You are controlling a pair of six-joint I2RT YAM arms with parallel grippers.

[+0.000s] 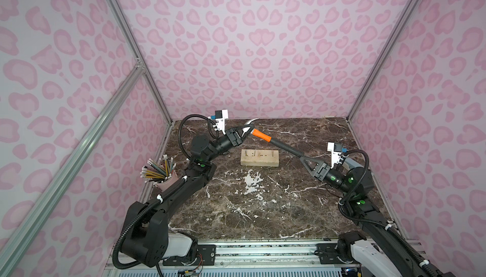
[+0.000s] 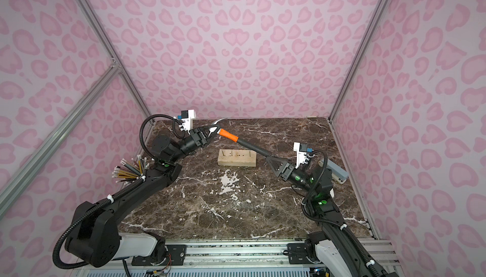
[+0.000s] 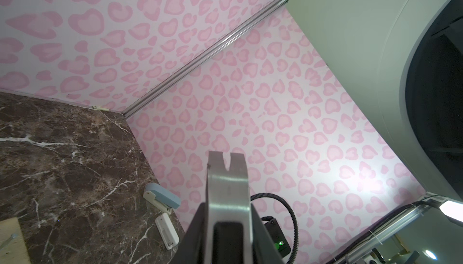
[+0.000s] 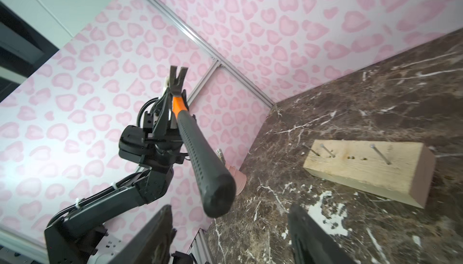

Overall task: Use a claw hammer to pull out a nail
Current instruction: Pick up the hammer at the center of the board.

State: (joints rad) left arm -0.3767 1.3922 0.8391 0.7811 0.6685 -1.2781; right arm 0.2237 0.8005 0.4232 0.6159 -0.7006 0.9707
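Here, the left fingers (image 3: 194,235) squeeze the steel head of the small claw hammer (image 1: 263,135) with an orange collar and black handle, holding it in the air near the pale wooden block (image 1: 259,158) on the brown marble tabletop (image 1: 263,210). The right fingers (image 4: 155,235) stand wide apart around the handle's end.

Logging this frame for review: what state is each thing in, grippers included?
claw hammer: held in the air by its head.
left gripper: shut on the hammer head.
right gripper: open, fingers apart around the handle's end.
wooden block: lying flat, some holes empty.
nails: three standing in the block, not pulled.
pencil cup: full of pencils.
stapler: closed, lying flat.
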